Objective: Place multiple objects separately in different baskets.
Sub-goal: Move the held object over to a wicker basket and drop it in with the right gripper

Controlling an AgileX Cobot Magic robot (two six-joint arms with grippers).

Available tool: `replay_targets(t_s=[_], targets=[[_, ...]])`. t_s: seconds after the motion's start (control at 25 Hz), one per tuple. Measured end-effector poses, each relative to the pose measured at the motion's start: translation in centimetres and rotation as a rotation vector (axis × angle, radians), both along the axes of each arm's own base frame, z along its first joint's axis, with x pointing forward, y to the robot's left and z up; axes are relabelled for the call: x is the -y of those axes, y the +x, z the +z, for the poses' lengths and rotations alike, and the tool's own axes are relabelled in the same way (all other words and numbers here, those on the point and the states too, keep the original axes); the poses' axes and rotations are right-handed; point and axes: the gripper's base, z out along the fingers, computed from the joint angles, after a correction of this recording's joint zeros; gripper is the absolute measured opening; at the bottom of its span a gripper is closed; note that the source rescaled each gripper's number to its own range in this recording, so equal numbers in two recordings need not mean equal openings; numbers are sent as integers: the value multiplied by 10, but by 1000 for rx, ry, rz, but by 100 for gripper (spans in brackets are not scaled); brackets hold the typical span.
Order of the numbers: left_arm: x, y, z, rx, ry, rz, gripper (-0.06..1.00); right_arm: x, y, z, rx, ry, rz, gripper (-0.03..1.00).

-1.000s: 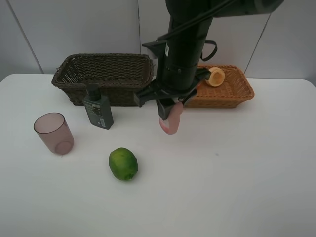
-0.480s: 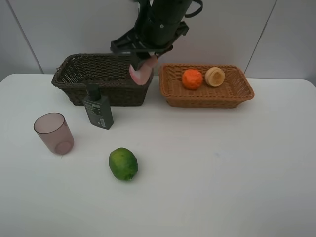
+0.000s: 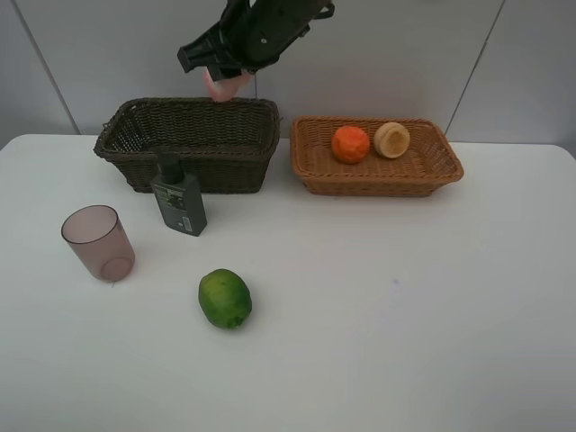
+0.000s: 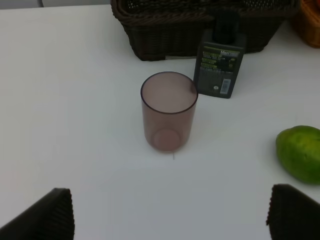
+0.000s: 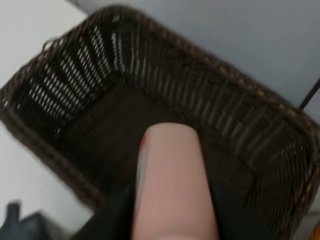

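Note:
My right gripper is shut on the pink bottle and holds it above the back of the dark brown basket; the right wrist view shows the bottle over the basket's inside. The tan basket holds the orange and the peach-like fruit. On the table stand the dark green pump bottle, the mauve cup and the lime. My left gripper is open, high over the table in front of the cup.
White table with grey wall panels behind. In the left wrist view the pump bottle stands against the dark basket's front wall and the lime lies to one side.
My right arm has lifted the pink bottle from in front of the baskets up and left, to above the dark basket. The orange, hidden before, now shows.

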Motion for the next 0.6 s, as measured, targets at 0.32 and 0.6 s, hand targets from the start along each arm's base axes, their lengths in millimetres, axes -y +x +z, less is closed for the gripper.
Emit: replay_targets(t_s=[0.32, 0.6], targets=[[0, 0, 0, 0, 0, 0, 100, -1, 38, -50, 83, 75, -17, 1], [0, 0, 0, 0, 0, 0, 100, 1, 53, -100, 42, 49, -32, 1]])
